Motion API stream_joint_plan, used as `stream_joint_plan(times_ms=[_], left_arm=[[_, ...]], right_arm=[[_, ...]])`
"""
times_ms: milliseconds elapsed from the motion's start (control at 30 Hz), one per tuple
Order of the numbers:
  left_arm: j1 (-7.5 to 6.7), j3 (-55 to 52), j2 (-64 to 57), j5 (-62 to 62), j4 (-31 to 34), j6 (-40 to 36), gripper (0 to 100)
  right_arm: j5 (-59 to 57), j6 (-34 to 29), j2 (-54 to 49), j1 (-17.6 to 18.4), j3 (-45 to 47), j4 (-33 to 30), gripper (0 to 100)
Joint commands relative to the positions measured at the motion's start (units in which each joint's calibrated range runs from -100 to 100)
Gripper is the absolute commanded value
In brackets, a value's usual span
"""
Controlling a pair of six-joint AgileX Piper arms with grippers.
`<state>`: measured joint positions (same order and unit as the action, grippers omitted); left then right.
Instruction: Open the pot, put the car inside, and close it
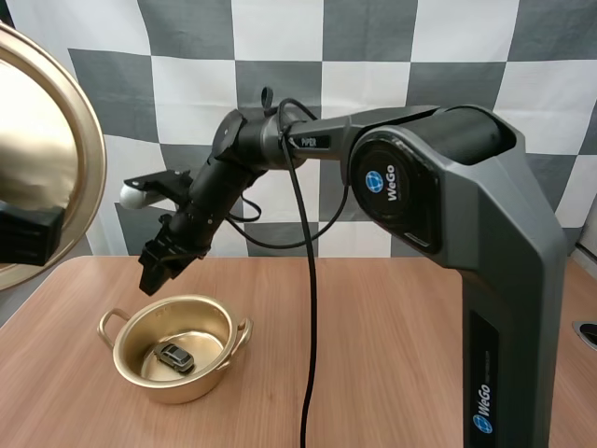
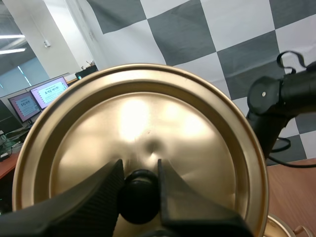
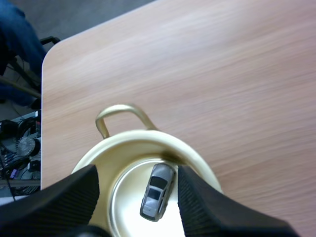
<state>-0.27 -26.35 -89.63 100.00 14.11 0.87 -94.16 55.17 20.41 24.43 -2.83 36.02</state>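
Gold-coloured round metal lid (image 1: 51,140): nearest item, seen at the near left edge of the high view. It is held well above the table, tilted up on edge, and kept apart from the pot. Its black round knob (image 2: 139,197) is pinched by the left gripper (image 2: 138,170), one black finger being pressed against it on either side.

Gold-coloured round metal pot (image 1: 177,385): stood upright and uncovered on the near left part of the table. One loop handle (image 1: 112,322) is fitted at its left and another at its right.

Small grey toy car (image 1: 175,357): placed inside the pot, on its wheels on the pot's floor.

Right gripper (image 1: 160,266): hung just above the pot's far left rim and pointed downward, with nothing touched. Its fingers (image 3: 64,202) are spread apart, ribbed inner faces turned to each other, and nothing is held between them. In the right wrist view the car is seen below the gap.

Dark grey right arm (image 1: 420,187): extended from its tall base at the near right toward the left.

Light wooden table (image 1: 392,345): the pot is borne on it.
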Motion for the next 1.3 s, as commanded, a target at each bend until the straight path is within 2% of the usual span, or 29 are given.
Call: stream_joint_plan(times_ms=[0, 33, 100, 367, 567, 633, 767, 900, 1100, 1267], left_arm=[[0.00, -0.01, -0.14, 0.00, -0.05, -0.01, 0], [0.00, -0.01, -0.14, 0.00, -0.05, -0.01, 0], [0.00, -0.01, -0.14, 0.00, -0.05, -0.01, 0], [0.00, -0.01, -0.13, 0.00, -0.16, -0.01, 0], [0.00, -3.88, -0.13, 0.00, -0.41, -0.01, 0], [-0.08, -9.62, -0.01, 0.00, -0.06, -0.01, 0], [-0.08, -17.19, 0.11, -0.46, 1.20, -0.23, 0], [-0.08, -23.26, 2.53, -8.31, 0.98, -1.13, 0], [-0.08, -27.62, 10.68, -21.60, -1.84, -1.52, 0], [-0.08, -27.62, 18.93, -26.66, -2.79, -2.63, 0]], right_arm=[[1.57, -7.18, -0.41, -0.45, -3.86, -4.68, 81], [2.58, -10.29, -0.52, -0.74, -4.43, -6.97, 85], [3.74, -14.43, -0.52, -1.30, -4.93, -10.16, 100], [-0.71, -12.77, -1.47, -3.28, -4.93, -14.37, 100], [0.43, -15.41, -9.73, -6.37, -5.82, -23.13, 100], [0.43, -16.65, -13.15, -7.72, -7.01, -25.19, 100], [0.43, -18.48, -21.51, -10.93, -7.91, -25.60, 100], [-4.23, -20.14, -29.93, -13.45, -7.91, -25.21, 100], [-5.84, -21.53, -41.24, -13.97, -7.91, -24.65, 100], [-5.84, -21.62, -50.14, -13.97, -7.18, -23.89, 100]])
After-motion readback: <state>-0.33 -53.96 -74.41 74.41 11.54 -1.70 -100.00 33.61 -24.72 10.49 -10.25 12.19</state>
